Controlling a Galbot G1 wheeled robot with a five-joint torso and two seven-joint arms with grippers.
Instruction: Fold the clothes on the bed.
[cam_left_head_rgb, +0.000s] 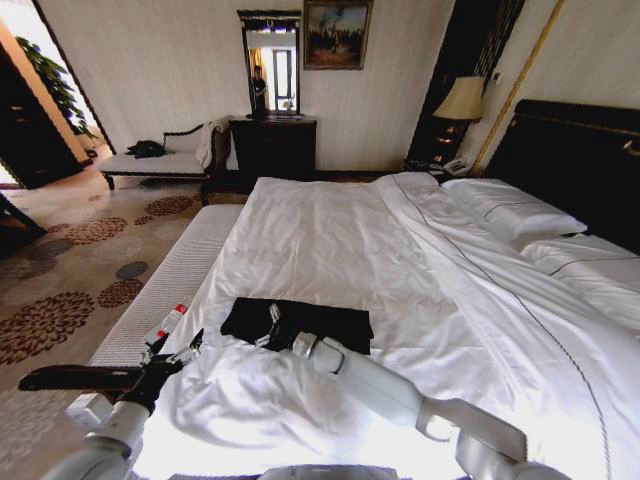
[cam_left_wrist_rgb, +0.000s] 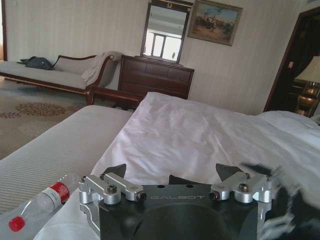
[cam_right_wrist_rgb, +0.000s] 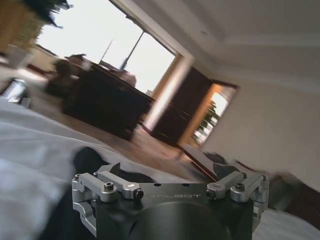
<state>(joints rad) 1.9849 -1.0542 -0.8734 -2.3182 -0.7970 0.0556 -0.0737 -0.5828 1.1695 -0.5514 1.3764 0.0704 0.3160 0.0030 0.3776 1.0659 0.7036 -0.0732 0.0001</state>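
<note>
Now black T-shirt (cam_left_head_rgb: 297, 322) on bed (cam_left_head_rgb: 330, 240), right pincer (cam_left_head_rgb: 272, 328) upon it

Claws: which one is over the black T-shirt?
The right claw, reaching onto the black T-shirt; the left claw hovers apart, near the bed's edge.

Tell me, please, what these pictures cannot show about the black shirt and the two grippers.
- Black soft T-shirt on the white-sheeted bed: head view, folded flat; lettering hidden.
- Right gripper: head view, over the shirt; its silver fingers show ahead of the wrist.
- Left gripper: head view too small; fingers spread in the left wrist view.
</note>
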